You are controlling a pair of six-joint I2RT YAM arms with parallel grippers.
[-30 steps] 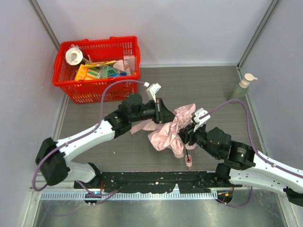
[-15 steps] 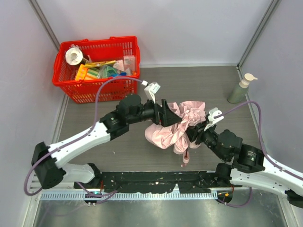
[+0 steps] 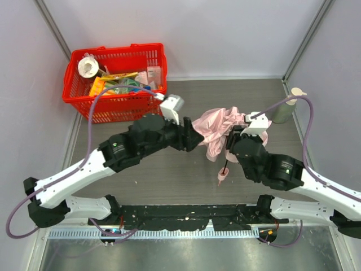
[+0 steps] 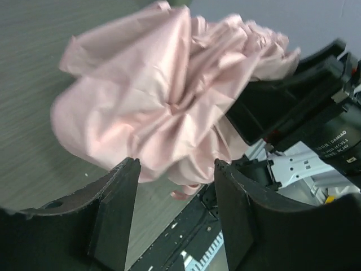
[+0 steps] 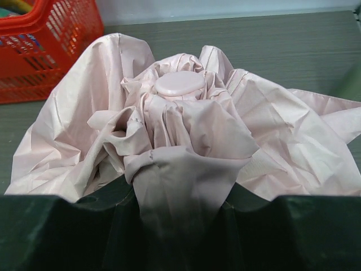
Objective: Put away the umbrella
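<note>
Starting at the far left, I see the red basket point(image 3: 84, 101) in the back corner of the counter point(image 3: 169, 175), filled with assorted packages. It stands well apart from the work.

My left arm reaches from the near-left edge toward the middle. The left gripper point(image 4: 176, 165) stands apart, and its two dark fingers point(image 4: 115, 209) frame the near edge of the umbrella point(image 3: 217, 127). From the wrist view, the pink fabric point(image 4: 163, 101) bulges just ahead of the fingertips. I cannot tell whether it touches them.

The umbrella sits at the centre of the counter, between my two grippers. Its canopy is a crumpled pink bundle. The thin black shaft point(image 3: 225, 164) runs down from it toward me and ends in the small pink handle point(image 3: 221, 176). I cannot tell whether the handle rests on the counter.

The right gripper point(image 5: 179, 195) is clamped on the bunched fabric. In its wrist view, a twisted neck of cloth passes down between the fingers. The round pink cap point(image 5: 179, 83) sits above it, with loose folds on both sides.

At the back right, a pale green pump bottle point(image 3: 280, 113) stands upright by the wall, partly behind my right arm's cable.
</note>
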